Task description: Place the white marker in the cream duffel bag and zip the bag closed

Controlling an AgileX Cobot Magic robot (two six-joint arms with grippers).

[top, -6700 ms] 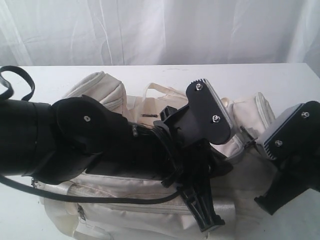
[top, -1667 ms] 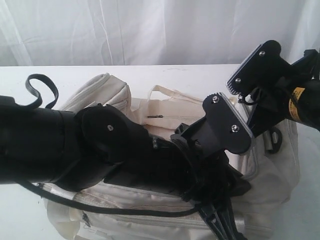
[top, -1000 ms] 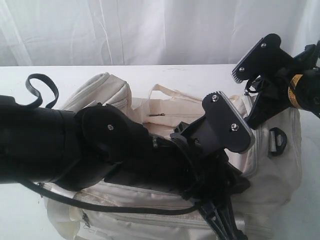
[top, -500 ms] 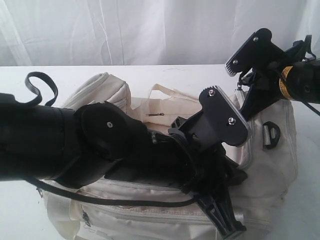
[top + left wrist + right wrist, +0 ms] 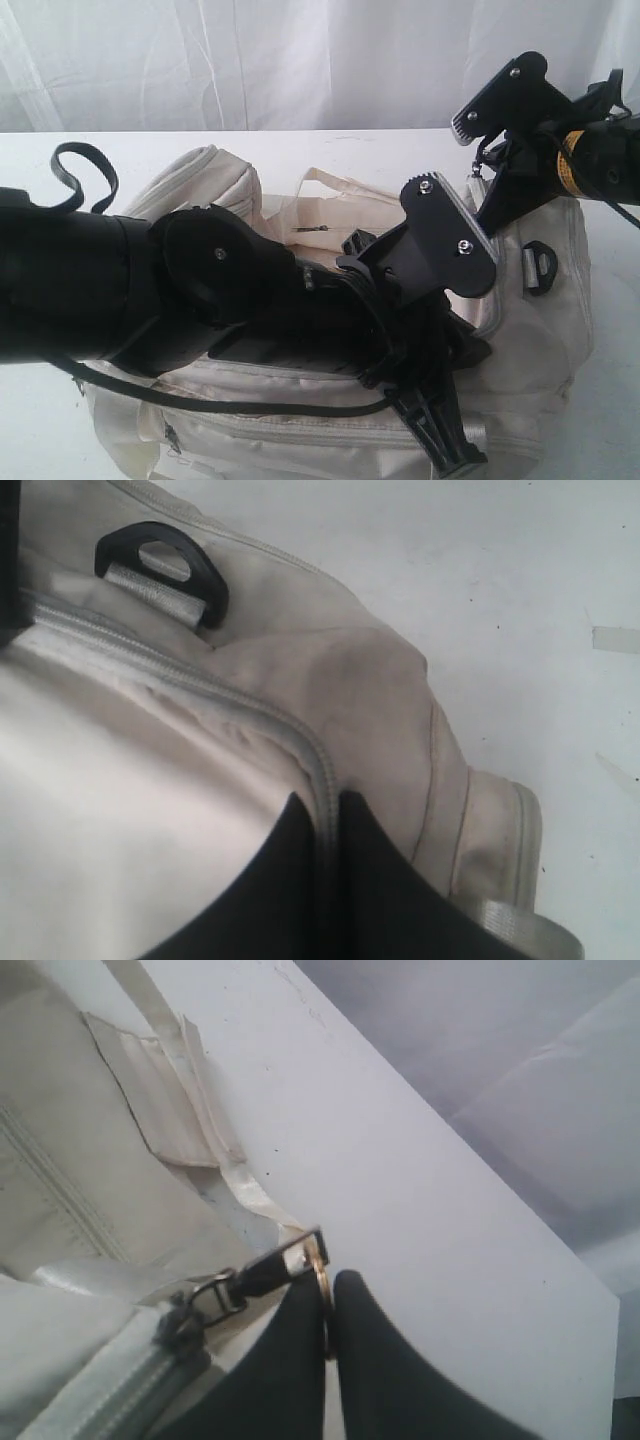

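Note:
The cream duffel bag lies across the white table, much of it hidden behind my left arm. My left gripper is shut on the bag's grey zipper seam near one end, just past a black strap ring. In the exterior view its fingers point right, toward the bag's right end. My right gripper is shut on the metal ring pull, which is linked to the zipper slider. It hangs over the bag's far right end. The white marker is out of view.
A cream webbing handle lies on the bag top near the slider. Bare white table runs beyond the bag's end, with a white curtain behind. A black cable loop arches over my left arm. A tape strip is stuck on the table.
Over the last second my right gripper has shifted a little left and up with the ring pull, tugging the bag's right end. The left arm has barely moved.

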